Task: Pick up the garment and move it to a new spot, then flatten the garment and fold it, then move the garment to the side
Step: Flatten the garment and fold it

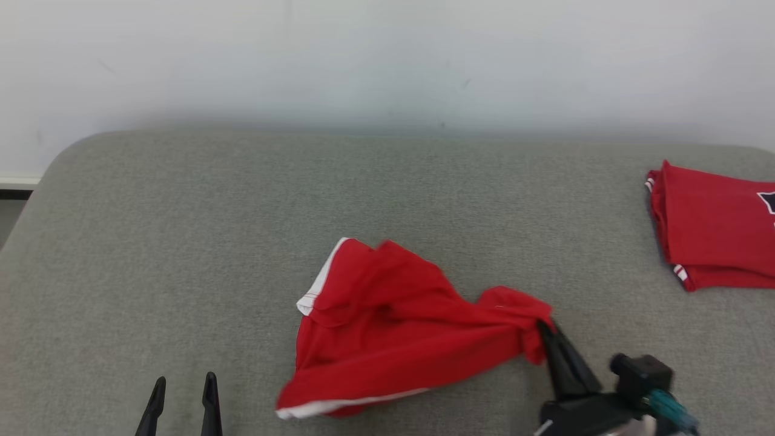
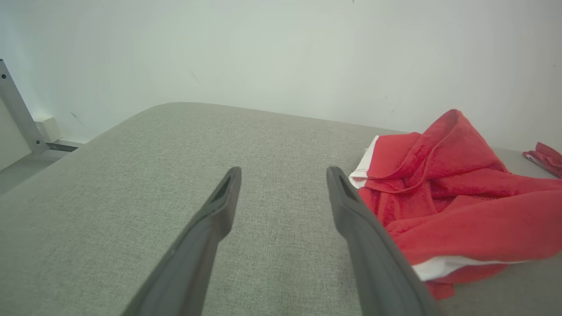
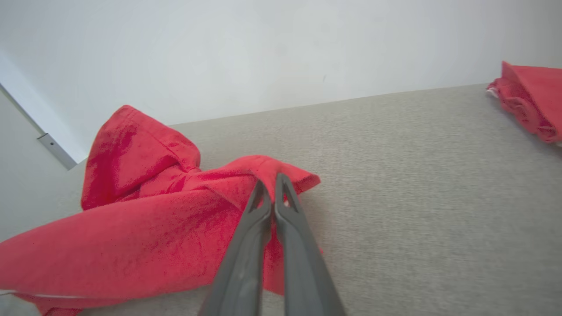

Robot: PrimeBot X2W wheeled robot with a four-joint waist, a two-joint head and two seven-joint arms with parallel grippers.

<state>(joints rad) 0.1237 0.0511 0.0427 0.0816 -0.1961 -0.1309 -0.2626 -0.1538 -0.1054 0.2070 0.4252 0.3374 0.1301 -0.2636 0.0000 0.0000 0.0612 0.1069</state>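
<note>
A pale wall (image 1: 363,60) fills the top of the head view. Below it, a grey fabric-covered surface (image 1: 181,242) with a rounded upper left corner spans the frame. Its left third lies bare. In the lower centre sits the red garment (image 1: 387,327), crumpled, with white trim along its upper left edge and its bottom hem. At the far right edge, well apart from it, a second red garment (image 1: 714,227) lies folded, cut off by the frame. In the left wrist view, a grey metal bar (image 2: 13,105) slants against the wall at the upper left.

At the lower left of the head view, the left gripper (image 1: 185,378) points up the frame with its two dark fingers spread apart, holding nothing. It hovers over bare fabric, just left of the garment and not touching it; nothing lies between them. At the lower right, the right gripper (image 1: 545,330) has its fingers pressed together, pinching a bunched fold at the garment's right end. In the right wrist view the cloth puckers around the fingertips (image 3: 281,180) and trails off to the left.
</note>
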